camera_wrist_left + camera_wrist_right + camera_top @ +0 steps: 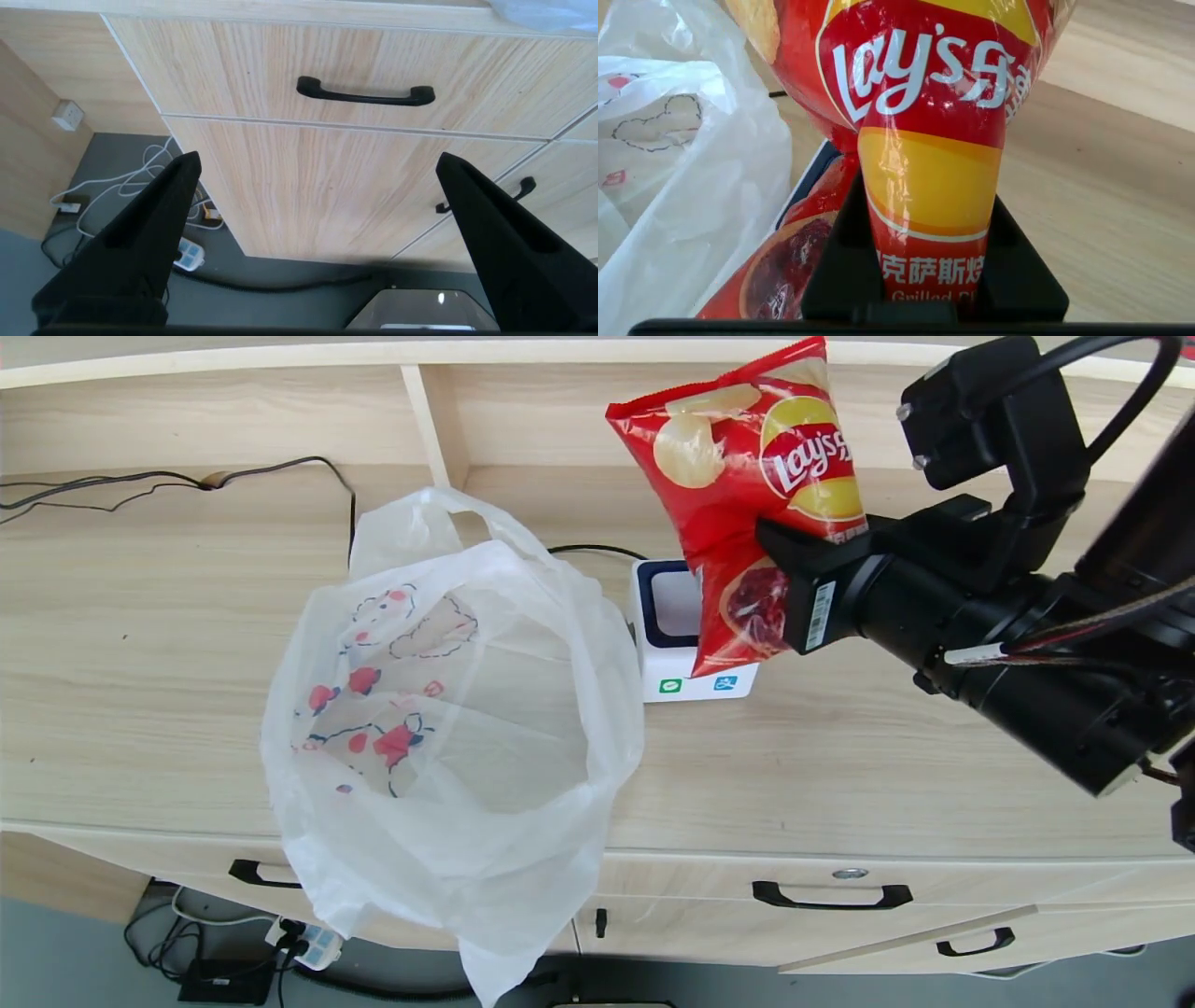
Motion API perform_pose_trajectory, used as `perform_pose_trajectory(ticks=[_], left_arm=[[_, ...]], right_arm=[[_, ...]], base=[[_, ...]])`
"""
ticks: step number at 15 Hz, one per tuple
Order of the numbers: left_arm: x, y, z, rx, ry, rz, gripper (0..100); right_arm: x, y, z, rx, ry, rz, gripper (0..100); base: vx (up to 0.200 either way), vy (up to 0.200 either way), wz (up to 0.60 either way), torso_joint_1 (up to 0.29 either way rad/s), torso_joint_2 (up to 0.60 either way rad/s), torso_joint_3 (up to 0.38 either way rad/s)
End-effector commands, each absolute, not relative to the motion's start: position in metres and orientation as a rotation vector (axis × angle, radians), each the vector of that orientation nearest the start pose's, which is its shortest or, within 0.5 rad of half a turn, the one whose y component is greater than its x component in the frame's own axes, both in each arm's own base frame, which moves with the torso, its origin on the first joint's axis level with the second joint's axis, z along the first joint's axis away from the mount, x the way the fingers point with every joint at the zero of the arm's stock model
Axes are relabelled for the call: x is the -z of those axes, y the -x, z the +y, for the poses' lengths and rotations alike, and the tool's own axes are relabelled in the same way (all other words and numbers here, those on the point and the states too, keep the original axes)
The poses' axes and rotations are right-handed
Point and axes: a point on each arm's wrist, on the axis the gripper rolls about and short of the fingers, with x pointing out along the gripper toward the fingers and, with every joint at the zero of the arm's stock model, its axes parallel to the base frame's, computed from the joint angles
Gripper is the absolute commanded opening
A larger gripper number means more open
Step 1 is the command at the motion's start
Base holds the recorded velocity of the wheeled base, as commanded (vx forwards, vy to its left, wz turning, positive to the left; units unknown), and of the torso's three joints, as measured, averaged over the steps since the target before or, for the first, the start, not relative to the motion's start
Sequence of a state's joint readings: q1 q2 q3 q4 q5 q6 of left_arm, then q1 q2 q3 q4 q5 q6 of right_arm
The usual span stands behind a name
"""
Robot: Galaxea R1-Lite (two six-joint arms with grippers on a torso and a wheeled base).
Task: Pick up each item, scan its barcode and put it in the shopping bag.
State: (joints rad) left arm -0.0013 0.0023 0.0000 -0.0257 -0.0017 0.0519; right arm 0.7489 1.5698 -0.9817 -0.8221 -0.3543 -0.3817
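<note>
Right gripper [794, 560] clamped on the red chip bag [738, 476] in the head view, holding it up in the air, tilted, its lower end just above the white scanner [667, 616] on the wooden counter [140, 663]; the white shopping bag [448, 709] gapes open just to the scanner's left, sagging over the counter's front edge. Left wrist view now: left gripper [318, 252] spread wide with nothing between its fingers, facing drawer fronts and a black handle [364, 93]. Right wrist view: chip bag pinched tight between the black fingers, shopping bag close beside it
</note>
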Motion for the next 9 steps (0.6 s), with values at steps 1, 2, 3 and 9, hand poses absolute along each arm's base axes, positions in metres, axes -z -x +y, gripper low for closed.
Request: perform_pose_trajectory(ticks=[1,2,3,9], left_arm=[[-0.0782,0.0226,0.0,0.002,-0.052,-0.023,100],[-0.0782,0.0226,0.0,0.002,-0.051,-0.023,100],[-0.0782,0.0226,0.0,0.002,-0.052,-0.023,100],[-0.0782,0.0226,0.0,0.003,-0.049,-0.023,100]], right_arm=[[-0.289,-0.2163,0.1909,-0.337,0.305,-0.3,0],[-0.2884,-0.2163,0.1922,-0.33,0.328,-0.332,0],[-0.2866,-0.2172,0.1949,-0.332,0.325,-0.347,0],[-0.2871,-0.2183,0.198,-0.335,0.332,-0.368,0]], base=[[0.0,0.0,0.0,0.0,0.0,0.0],[0.0,0.0,0.0,0.0,0.0,0.0],[0.0,0.0,0.0,0.0,0.0,0.0],[0.0,0.0,0.0,0.0,0.0,0.0]])
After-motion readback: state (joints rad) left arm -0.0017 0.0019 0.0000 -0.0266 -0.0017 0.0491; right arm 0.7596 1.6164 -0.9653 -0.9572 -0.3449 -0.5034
